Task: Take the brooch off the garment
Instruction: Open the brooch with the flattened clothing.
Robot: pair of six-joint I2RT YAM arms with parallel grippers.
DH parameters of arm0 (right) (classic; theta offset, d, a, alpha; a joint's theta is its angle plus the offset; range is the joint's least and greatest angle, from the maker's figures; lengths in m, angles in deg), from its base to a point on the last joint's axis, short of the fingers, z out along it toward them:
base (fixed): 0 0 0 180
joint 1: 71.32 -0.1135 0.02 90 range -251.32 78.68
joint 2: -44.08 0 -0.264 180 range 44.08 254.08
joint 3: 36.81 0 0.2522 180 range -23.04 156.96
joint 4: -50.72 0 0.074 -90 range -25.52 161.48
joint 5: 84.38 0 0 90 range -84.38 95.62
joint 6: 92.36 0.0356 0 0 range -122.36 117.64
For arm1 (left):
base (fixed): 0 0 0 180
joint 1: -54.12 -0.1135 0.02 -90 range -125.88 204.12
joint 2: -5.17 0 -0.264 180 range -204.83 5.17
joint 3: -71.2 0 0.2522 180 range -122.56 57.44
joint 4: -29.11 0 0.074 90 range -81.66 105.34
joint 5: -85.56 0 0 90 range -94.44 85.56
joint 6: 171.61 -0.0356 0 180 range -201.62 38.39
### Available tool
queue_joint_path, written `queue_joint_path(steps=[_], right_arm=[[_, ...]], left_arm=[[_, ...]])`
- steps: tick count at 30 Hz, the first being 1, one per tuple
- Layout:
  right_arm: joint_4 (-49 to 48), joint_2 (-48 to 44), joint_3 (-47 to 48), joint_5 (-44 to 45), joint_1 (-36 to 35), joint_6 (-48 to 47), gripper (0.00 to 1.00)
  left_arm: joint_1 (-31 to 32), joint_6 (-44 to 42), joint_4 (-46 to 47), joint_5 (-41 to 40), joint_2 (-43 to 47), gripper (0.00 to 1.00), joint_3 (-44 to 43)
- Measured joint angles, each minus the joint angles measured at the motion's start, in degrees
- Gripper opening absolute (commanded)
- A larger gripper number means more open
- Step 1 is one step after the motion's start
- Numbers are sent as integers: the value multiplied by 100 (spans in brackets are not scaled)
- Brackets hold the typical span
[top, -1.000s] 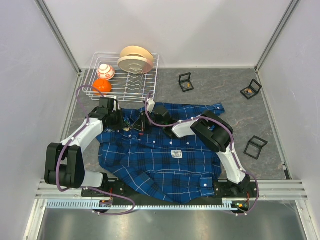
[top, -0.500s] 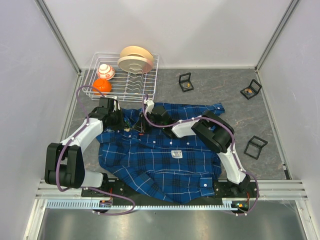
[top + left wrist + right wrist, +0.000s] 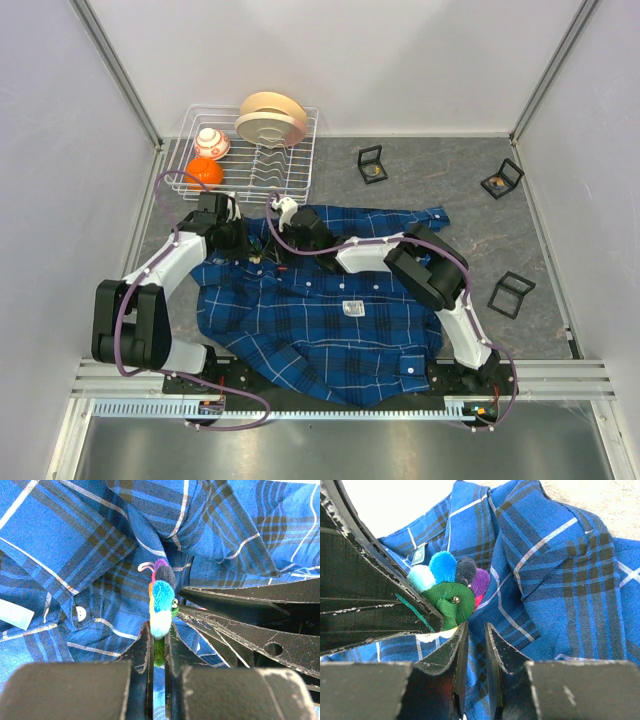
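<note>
**Felt-and-pom-pom brooch [image 3: 161, 597]: lift-off in hand**

**Item 1, left hand [image 3: 159, 628].** The fingers are pressing together and pinching the brooch by its green felt lower edge. Pale-blue, blue, dark and purple tufts and a pink loop are sticking out beyond the fingertips.

**Item 2, right hand [image 3: 475, 630].** The fingers are standing a little apart and gripping nothing. One finger is touching the green felt backing, and blue cloth is showing through the gap.

**Item 3, brooch.** It is lying on the garment [image 3: 330, 325] near the collar, left of the middle of the cloth, between the two hands. Whether its pin is passing through the fabric is hidden.

**Item 4, surroundings.** A white button [image 3: 80, 613] is sitting just beside the brooch. The garment is lying spread on the grey counter [image 3: 440, 190]. A wire rack [image 3: 285, 170] is standing just beyond the collar, and small black frames [image 3: 511, 294] are lying well apart to the right.

**Handling note (judgement).** The right hand should be pressing or pinching the cloth right beside the brooch, not the felt itself. That way the left hand is drawing the pin out along its own line rather than dragging the garment up. A slow pull is advisable. A fold rising with the brooch would be signalling that the pin is catching.

**Markings.** A white tag [image 3: 350, 309] on the garment's front and a small dark label [image 3: 418, 556] beside the tufts are both carrying marks too small to read. No brand name is showing.
</note>
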Motion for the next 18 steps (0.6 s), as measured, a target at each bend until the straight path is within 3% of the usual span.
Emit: queue_joint_path(steps=[6, 13, 18], right_arm=[[251, -61, 48, 267, -87, -219, 29], [291, -293, -37, 404, -81, -313, 44], [-153, -503, -466, -42, 116, -350, 46]], left_arm=[[0, -26, -20, 20, -66, 2, -11], [0, -63, -50, 48, -87, 2, -48], [0, -177, -57, 177, -87, 2, -52]])
